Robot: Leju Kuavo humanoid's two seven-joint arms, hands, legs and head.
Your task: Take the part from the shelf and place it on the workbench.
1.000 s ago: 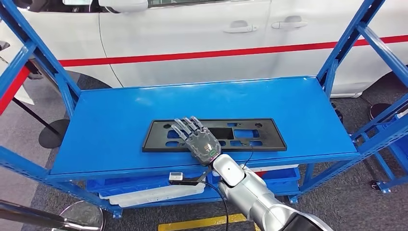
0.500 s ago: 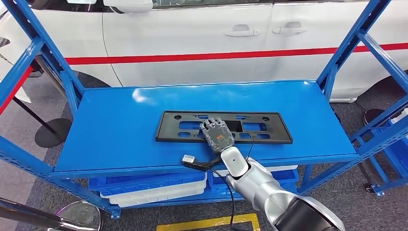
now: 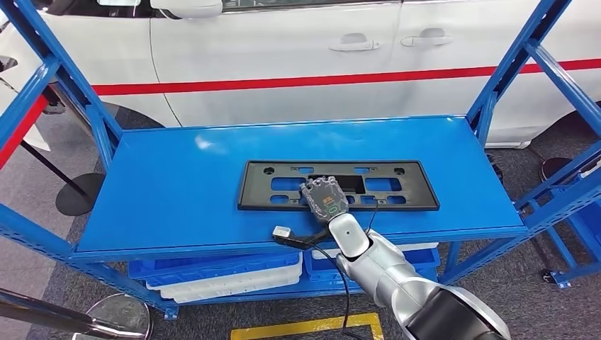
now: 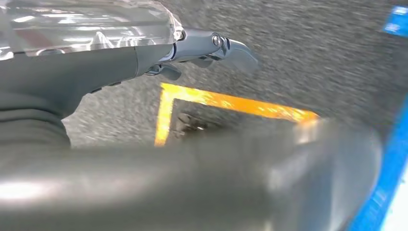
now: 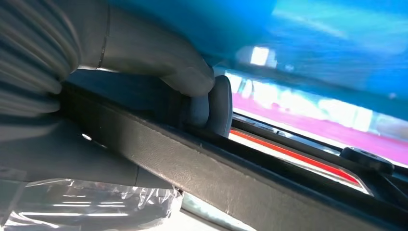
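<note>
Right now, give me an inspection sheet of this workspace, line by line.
Surface: glossy blue metal shelf top, carrying one part.
Job's thing: flat black rectangular plastic frame with cutouts, lying flat near the front edge.
Clutter: blue and white plastic trays on the lower level.
Hands: right hand curled over the frame's front rail, thumb pressed under it; left hand hangs over the floor, fingers hard to read.
Cables: thin black cable running from the right wrist, beside a small camera.
Surroundings: white car with a red stripe behind; yellow floor tape.
</note>
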